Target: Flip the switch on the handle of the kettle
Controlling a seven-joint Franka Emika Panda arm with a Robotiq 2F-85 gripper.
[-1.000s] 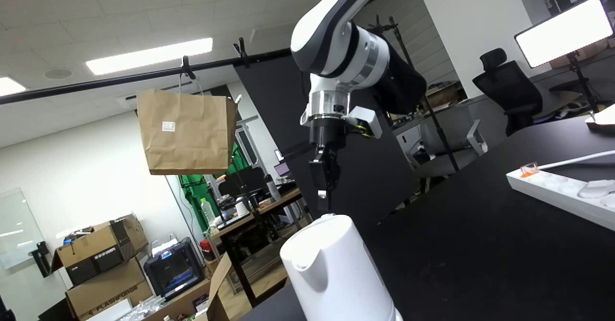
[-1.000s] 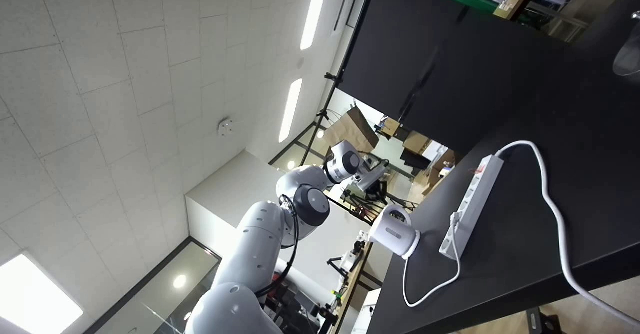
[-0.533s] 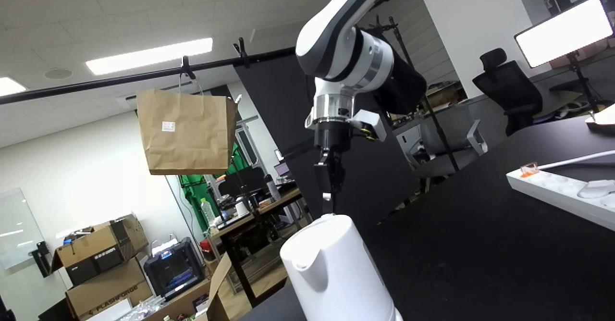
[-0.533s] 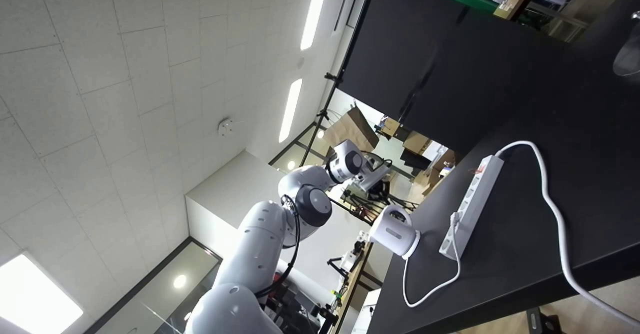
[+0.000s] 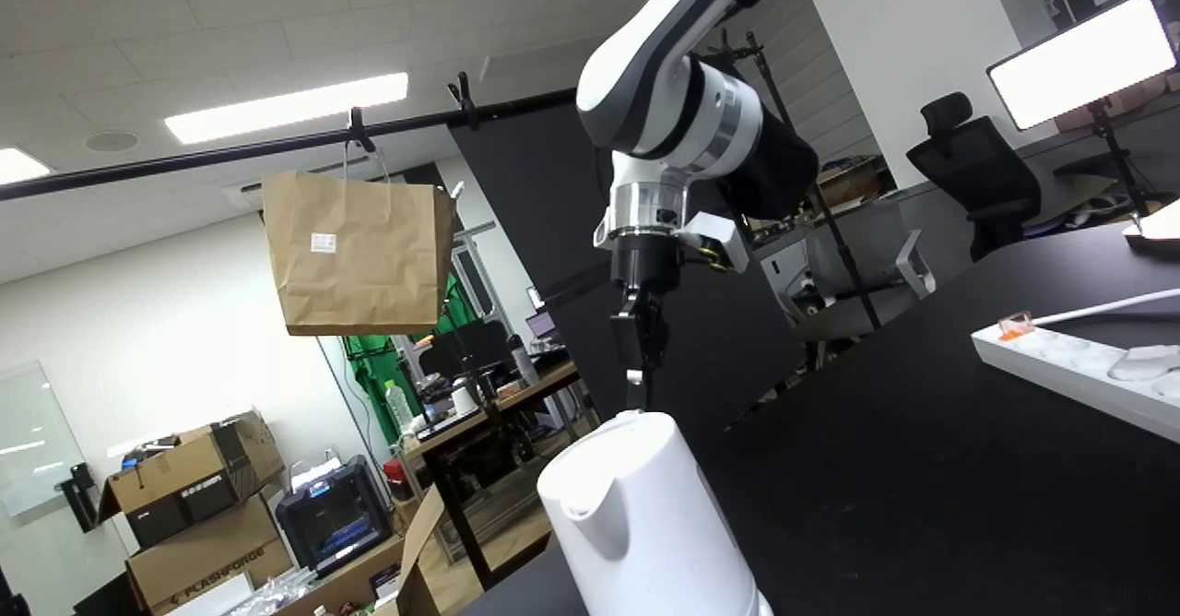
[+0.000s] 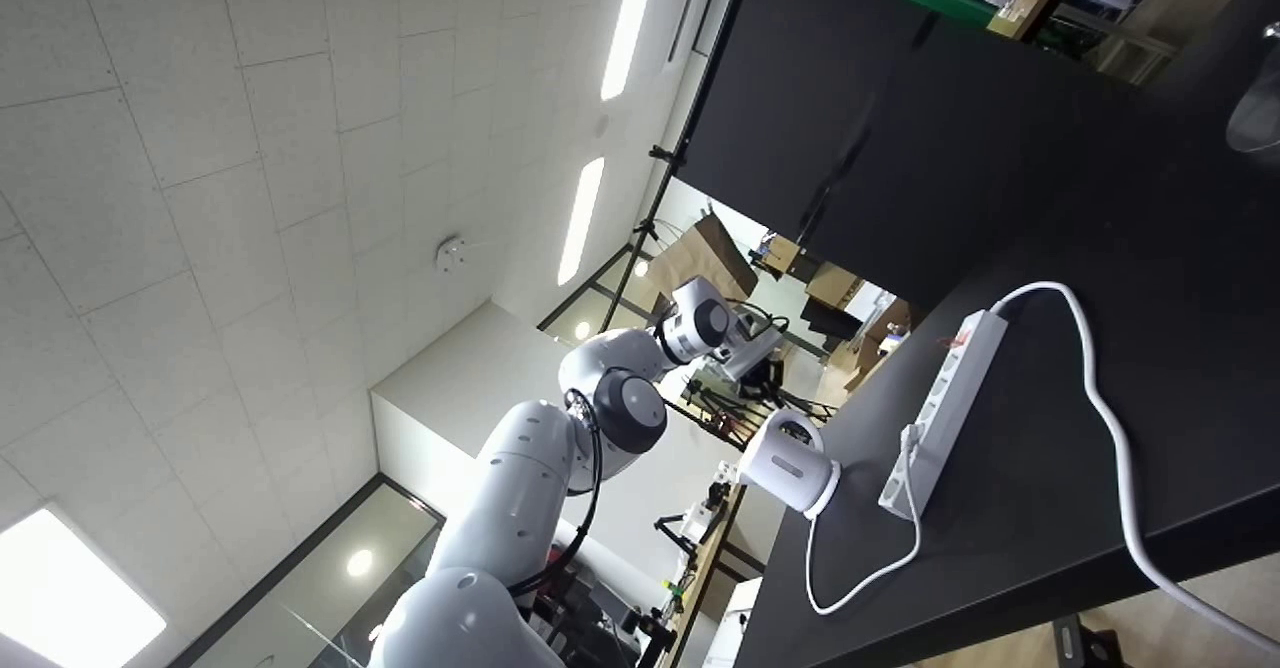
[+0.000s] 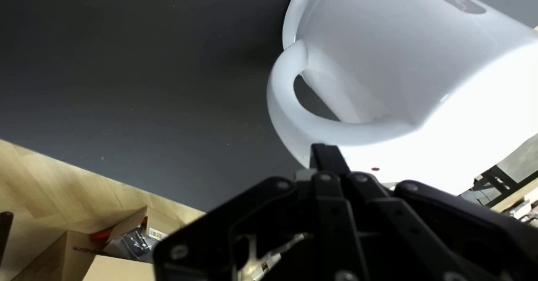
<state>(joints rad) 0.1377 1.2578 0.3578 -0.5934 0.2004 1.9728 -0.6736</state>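
Observation:
The white kettle (image 5: 650,524) stands upright on the black table in both exterior views; it also shows in an exterior view (image 6: 785,468) with its handle (image 6: 808,426). In the wrist view the kettle (image 7: 378,49) fills the upper right, and its looped handle (image 7: 290,112) is just beyond my fingertips. A small red mark (image 7: 375,169) sits near the top of the handle. The switch is not clearly visible; my fingers cover part of the handle. My gripper (image 7: 330,159) is shut with nothing between its fingers. In an exterior view the gripper (image 5: 638,385) points down just above the handle side; contact is unclear.
A white power strip (image 6: 945,413) lies on the black table (image 6: 1020,468), with the kettle's cord (image 6: 870,583) plugged in. The strip also shows in an exterior view (image 5: 1088,367). A brown paper bag (image 5: 359,256) hangs behind. The table edge (image 7: 101,176) shows in the wrist view.
My gripper has shifted slightly right and a little down in an exterior view, toward the back of the kettle's top. It stays shut. The kettle has not moved.

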